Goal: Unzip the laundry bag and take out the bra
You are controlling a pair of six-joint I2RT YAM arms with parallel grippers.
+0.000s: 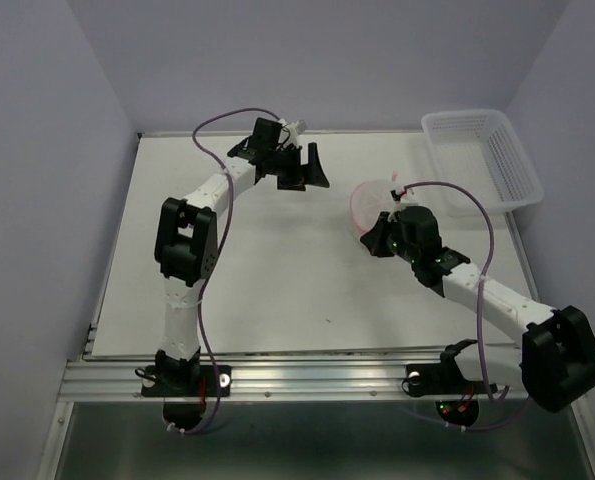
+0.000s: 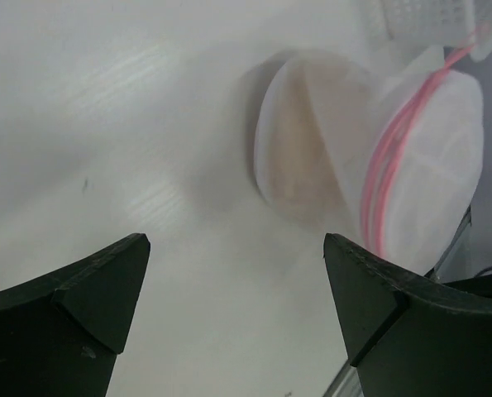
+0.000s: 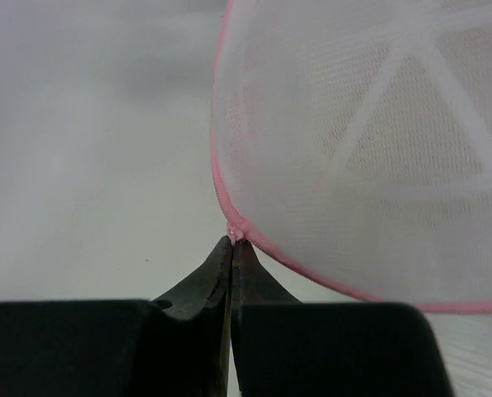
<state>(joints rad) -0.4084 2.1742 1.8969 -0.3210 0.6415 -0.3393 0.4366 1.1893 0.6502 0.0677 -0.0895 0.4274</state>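
Observation:
The laundry bag (image 1: 370,204) is a round white mesh pouch with pink piping, held up above the table by my right gripper. It fills the right wrist view (image 3: 370,141) and shows in the left wrist view (image 2: 419,165). My right gripper (image 3: 232,240) is shut on a small pink zipper pull (image 3: 236,234) at the bag's edge; in the top view it (image 1: 382,235) sits at the bag's near side. A peach-beige bra (image 2: 308,149) shows through the mesh. My left gripper (image 2: 236,248) is open and empty, above the table to the bag's left, also in the top view (image 1: 312,170).
A white plastic lattice basket (image 1: 482,155) stands at the back right corner, also at the top right of the left wrist view (image 2: 427,16). The right arm's cable (image 1: 477,200) arcs near the basket. Walls close in the table's left, back and right.

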